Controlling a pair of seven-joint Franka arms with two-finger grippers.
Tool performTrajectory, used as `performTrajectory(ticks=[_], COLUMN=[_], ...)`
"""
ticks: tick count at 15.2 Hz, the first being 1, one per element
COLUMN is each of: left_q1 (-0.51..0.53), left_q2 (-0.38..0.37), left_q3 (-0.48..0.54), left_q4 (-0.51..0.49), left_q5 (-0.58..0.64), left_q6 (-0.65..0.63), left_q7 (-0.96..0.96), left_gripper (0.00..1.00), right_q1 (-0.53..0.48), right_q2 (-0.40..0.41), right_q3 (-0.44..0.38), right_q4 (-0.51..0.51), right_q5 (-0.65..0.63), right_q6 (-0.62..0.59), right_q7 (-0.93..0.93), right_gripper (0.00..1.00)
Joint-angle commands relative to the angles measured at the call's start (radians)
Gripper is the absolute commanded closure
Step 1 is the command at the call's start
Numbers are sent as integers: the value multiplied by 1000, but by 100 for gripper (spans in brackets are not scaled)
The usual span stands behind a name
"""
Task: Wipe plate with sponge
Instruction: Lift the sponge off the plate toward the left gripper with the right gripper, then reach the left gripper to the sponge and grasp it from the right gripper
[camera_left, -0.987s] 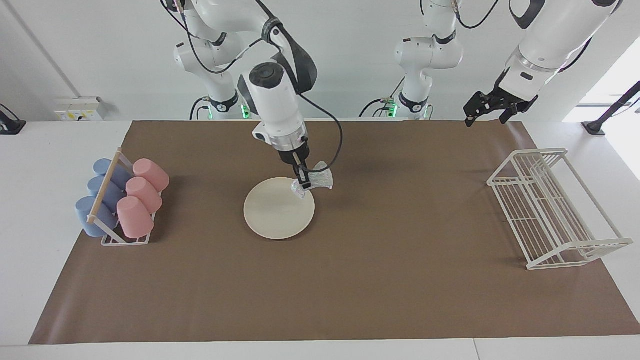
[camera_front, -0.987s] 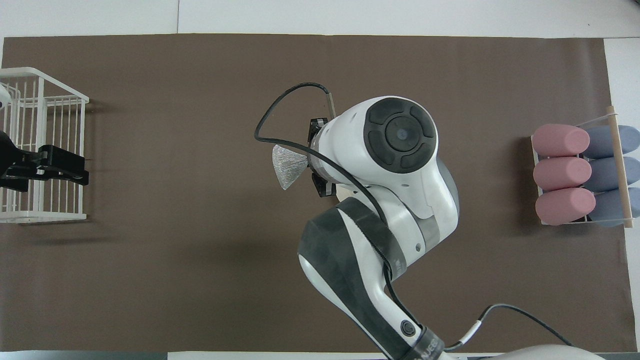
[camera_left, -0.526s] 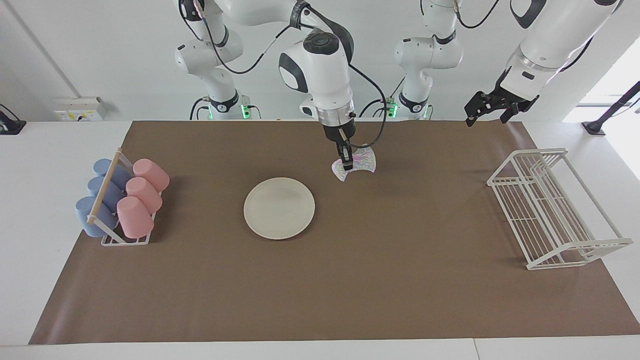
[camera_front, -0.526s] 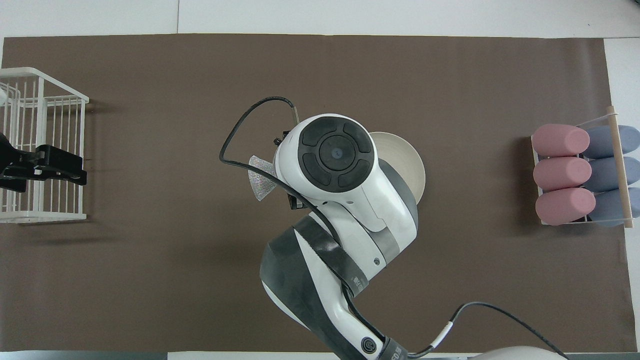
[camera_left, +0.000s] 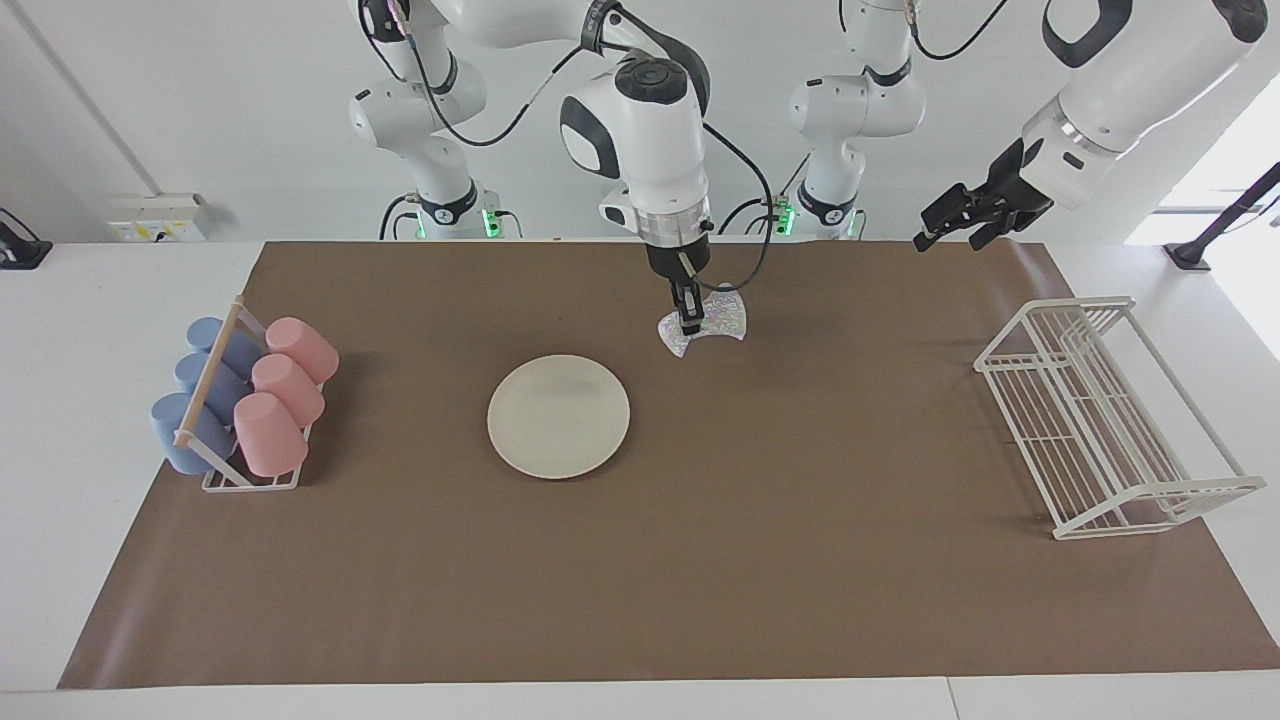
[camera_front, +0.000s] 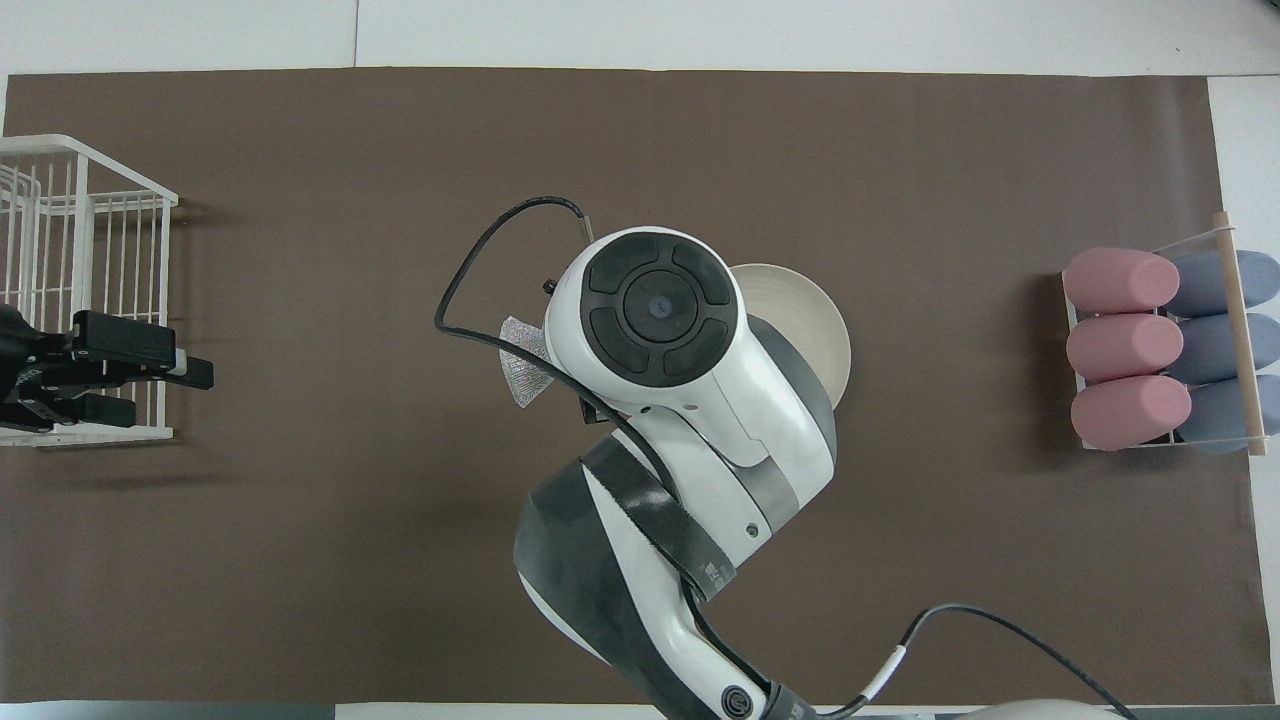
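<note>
Currently the sponge (camera_left: 703, 329) is pinched between the closed fingers of the right end effector (camera_left: 689, 323), just above centre in the facing view, and it is held well above the brown mat (camera_left: 700, 560) on the table (camera_left: 80, 300); its lower edge does not touch the mat. The plate (camera_left: 558, 416) is seen lying flat at the centre of that view, down and to the left of the held sponge, apart from it, with bare mat between. In the overhead view the same relation is mirrored: the sponge (camera_front: 524, 360) shows at the left edge of the arm's wrist and the plate (camera_front: 815, 325) peeks out at its right. The sponge's wide, fanned sides are spread across the frame, with the fingers at its narrow middle. The plate's surface is judged not to be in contact with the sponge at this moment, so any further wiping would call for a carry down-left in the facing view. The left end effector (camera_left: 950, 215) is held raised at the upper right, fingers parted and empty, waiting near the white wire rack (camera_left: 1110, 420). The right arm is far nearer the plate.
</note>
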Motion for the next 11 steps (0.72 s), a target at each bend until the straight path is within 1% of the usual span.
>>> performTrajectory(ticks=[1,3,5,7,9,11], left_q1=[-28,-62,-119,-163,-214,-287], left_q2=[-73,-56,-36,-32,-21,20], left_q3=[-20,-19,-20,-20,-20,-20], left_q4=[-202,-249,-265,-314,-325,-325], left_q5=[-187,-340,-423,-546,-623,-707], left_q6=[143,212,254,342,399,505], left_q7=[-5,-5,-25,-32,-39,-47], left_gripper=[0,0,0,0,0,0], right_q1=[5,7,7,7,5,5], right_q2=[-1,-2,-4,-4,-4,-4], right_q3=[-1,0,0,1,0,0], right_q4=[13,11,5,4,2,2], right_q5=[-20,-20,-23,-23,-23,-23], right_q6=[-21,-21,-20,-20,-18,-15], right_q7=[30,30,30,30,28,28], right_gripper=[100,100,100,100,100,100])
